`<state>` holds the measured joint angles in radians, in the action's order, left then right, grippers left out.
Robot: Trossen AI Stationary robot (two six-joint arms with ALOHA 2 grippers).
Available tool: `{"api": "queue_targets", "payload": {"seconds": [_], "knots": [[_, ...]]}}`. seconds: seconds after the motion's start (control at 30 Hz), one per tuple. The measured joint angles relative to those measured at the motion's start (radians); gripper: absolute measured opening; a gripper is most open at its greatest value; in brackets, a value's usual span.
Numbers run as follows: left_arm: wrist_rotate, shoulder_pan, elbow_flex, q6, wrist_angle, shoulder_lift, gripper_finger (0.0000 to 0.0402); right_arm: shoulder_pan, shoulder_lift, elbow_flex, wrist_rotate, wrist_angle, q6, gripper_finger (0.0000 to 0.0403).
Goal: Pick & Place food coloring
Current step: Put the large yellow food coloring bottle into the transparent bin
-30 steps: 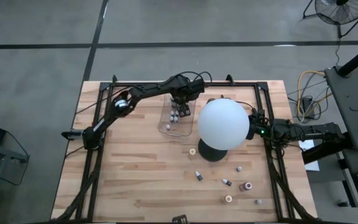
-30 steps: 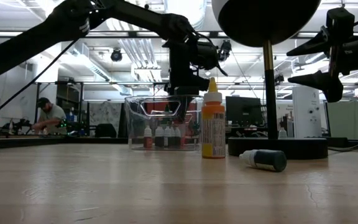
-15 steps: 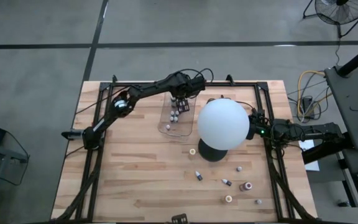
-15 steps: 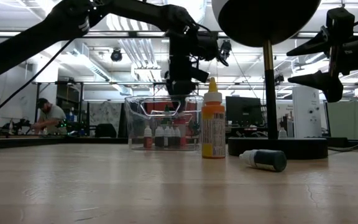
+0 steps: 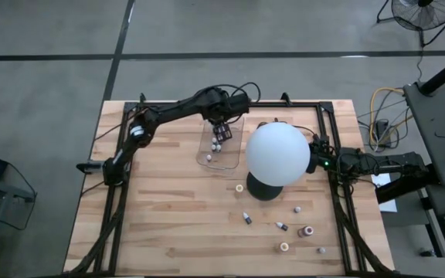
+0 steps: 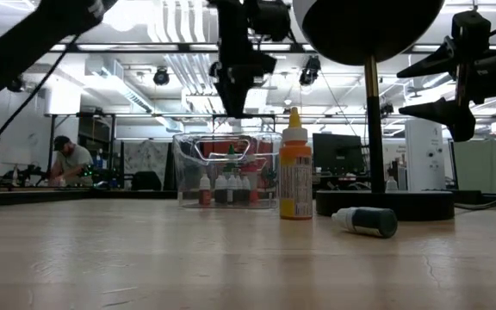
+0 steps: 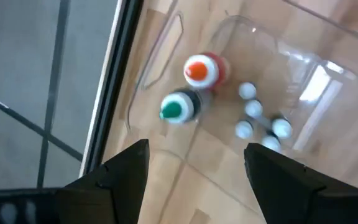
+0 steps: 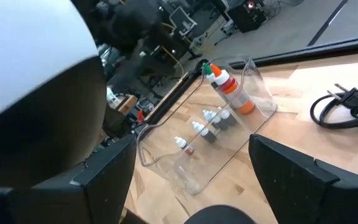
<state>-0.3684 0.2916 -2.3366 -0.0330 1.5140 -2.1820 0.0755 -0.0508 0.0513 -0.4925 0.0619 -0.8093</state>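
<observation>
The left gripper, jaws apart and empty, is held over the clear tray of little bottles at upper middle, while the right gripper, jaws apart, is parked at the right edge.

Grey concrete floor surrounds the wooden table.

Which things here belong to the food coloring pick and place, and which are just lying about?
Job:
- food coloring bottles in the clear tray
- loose bottles on the table, one orange-labelled
- clear tray
- left gripper, open above the tray
- right gripper, open, waiting at the table's right edge

Lying about:
- white globe on its black base
- black cable
</observation>
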Motion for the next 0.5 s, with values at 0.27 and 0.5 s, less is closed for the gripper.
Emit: {"api": "queue_targets", "payload": {"seconds": [0.27, 0.5], "knots": [[0.079, -0.066, 0.265, -0.03, -0.201, 0.211, 0.0234, 0.0, -0.009, 0.0, -0.002, 0.001, 0.0, 0.0302], [0.119, -0.116, 0.719, -0.124, -0.502, 0.484, 0.0234, 0.0, -0.013, 0.0, -0.003, 0.001, 0.0, 0.0302]]}}
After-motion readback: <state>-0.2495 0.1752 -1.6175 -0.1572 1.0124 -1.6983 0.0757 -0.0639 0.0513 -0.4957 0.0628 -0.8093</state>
